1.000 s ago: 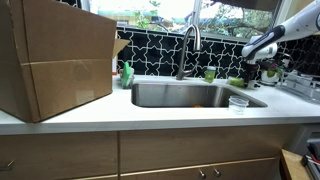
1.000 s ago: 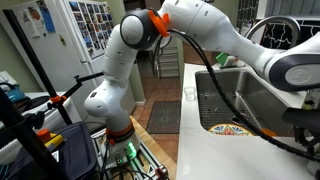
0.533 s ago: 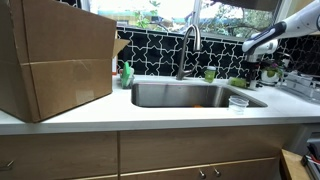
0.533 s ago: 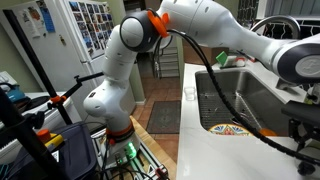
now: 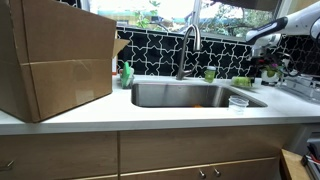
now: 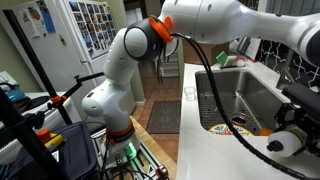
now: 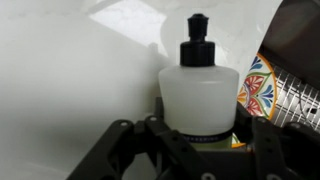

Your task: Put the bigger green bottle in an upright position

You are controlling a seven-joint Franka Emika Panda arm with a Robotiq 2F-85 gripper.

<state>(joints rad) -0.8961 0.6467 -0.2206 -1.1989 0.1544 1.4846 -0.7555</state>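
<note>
A low lime-green bottle (image 5: pixel 241 82) is held in my gripper right of the sink; it looks to be lying down, but it is too small to be sure. A squat green container (image 5: pixel 210 74) stands behind the sink. My gripper (image 5: pixel 266 55) has closed on the green bottle and holds it. In the wrist view my gripper (image 7: pixel 195 132) has its fingers closed on its white upper end (image 7: pixel 200 92), with a black pump top. A pale green strip of the bottle shows under that end.
The steel sink (image 5: pixel 190 95) has a tall faucet (image 5: pixel 188 45). A green soap bottle (image 5: pixel 126 73) stands at its left corner beside a large cardboard box (image 5: pixel 55 60). A clear cup (image 5: pixel 238 102) stands at the sink's front right. A patterned plate (image 7: pixel 262 85) lies by the bottle in my gripper.
The gripper has closed on the green bottle. The bottle has moved with the gripper.
</note>
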